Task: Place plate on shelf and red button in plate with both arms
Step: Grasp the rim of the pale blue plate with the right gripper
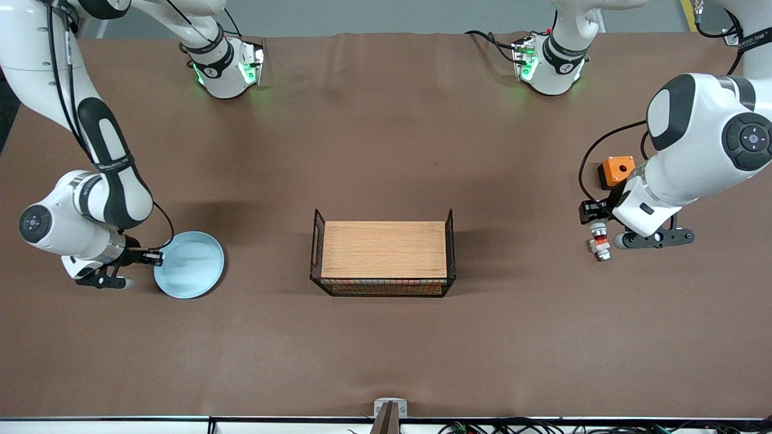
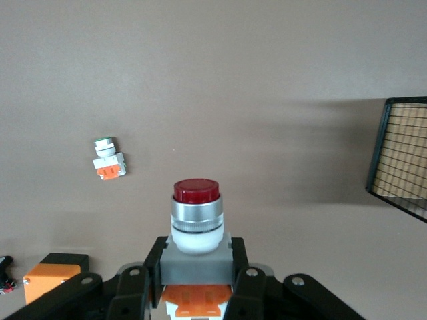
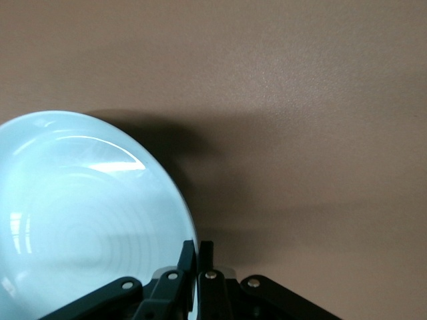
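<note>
— From the front, what do you see?
— The right gripper (image 1: 158, 258) pinches the rim of the plate (image 1: 189, 264) at the right arm's end of the table.
— And the wrist views?
— The left gripper (image 2: 197, 275) is clamped on the red button (image 2: 196, 217); the right one nips the plate's edge.

The plate (image 1: 189, 264) lies toward the right arm's end, well apart from the basket (image 1: 382, 286).
</note>
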Controlling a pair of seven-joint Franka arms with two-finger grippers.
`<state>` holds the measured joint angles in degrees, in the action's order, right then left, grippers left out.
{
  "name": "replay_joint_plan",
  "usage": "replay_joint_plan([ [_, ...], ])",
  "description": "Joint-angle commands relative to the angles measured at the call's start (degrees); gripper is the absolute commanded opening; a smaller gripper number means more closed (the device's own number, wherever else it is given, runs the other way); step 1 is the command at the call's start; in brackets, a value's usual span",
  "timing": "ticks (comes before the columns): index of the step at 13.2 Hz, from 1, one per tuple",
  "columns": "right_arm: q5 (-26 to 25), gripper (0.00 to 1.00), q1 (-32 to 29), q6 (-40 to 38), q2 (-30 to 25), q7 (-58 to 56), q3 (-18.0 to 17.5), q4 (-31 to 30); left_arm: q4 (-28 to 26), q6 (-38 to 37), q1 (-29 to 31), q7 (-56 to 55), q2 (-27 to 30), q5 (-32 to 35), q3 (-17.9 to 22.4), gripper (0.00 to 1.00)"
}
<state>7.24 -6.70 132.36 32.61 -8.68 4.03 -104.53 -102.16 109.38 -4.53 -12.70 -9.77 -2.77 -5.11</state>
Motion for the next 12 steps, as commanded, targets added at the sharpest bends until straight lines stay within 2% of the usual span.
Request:
replay_joint_plan([
  [1,0.41,0.00,-1.04,-10.95,-3.41,1.55,-0.34,4.94,1.09,-1.63,-0.04,-3.19,0.81,0.83,-0.77,0.30],
  [4,-0.56,0.00,-0.77,-22.56,-10.44,7.25,-0.07,6.52,1.53,-1.71,-0.04,-6.45,0.81,0.83,-2.71,0.30],
  [7,-0.21,0.00,-0.16,-36.07,-16.77,22.33,-0.60,10.29,1.97,-1.71,-0.13,-6.81,0.90,0.83,-3.06,0.30],
  [12,0.41,0.00,12.20,-49.37,-25.66,54.30,-0.78,14.77,2.14,-1.80,0.05,-8.04,0.63,0.83,-3.76,0.30],
])
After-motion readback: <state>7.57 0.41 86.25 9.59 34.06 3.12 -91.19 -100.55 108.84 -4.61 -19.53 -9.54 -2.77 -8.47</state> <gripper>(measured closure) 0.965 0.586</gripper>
